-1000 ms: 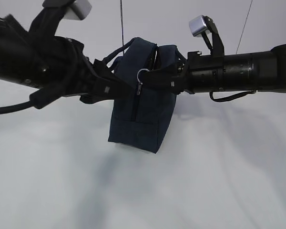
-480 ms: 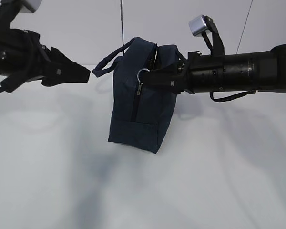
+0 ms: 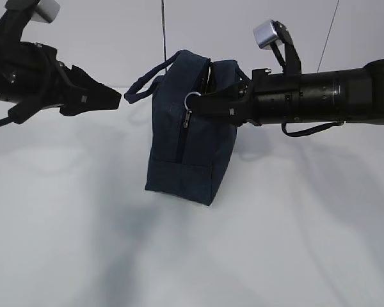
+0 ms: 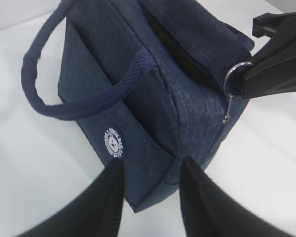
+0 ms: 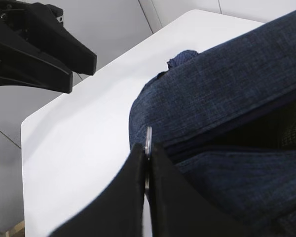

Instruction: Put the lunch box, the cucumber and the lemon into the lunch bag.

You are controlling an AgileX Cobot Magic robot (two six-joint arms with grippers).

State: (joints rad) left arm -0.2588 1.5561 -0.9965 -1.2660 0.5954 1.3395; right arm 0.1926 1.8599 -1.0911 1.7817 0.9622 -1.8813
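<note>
The navy lunch bag (image 3: 182, 137) stands upright on the white table (image 3: 192, 256), its top zipper partly open. It fills the left wrist view (image 4: 153, 94), with its white logo (image 4: 114, 143) on the side. My right gripper (image 3: 201, 105) is shut on the metal ring pull (image 3: 191, 98), also seen in the right wrist view (image 5: 148, 143). My left gripper (image 3: 115, 99) is open and empty, a short way left of the bag's loop handle (image 3: 144, 83). The lunch box, cucumber and lemon are out of view.
The white table (image 5: 84, 128) ends at an edge on the far side. A pale wall stands behind it.
My left gripper has let go of the bag's left side and drawn back to the left. The right gripper and bag have not moved.
</note>
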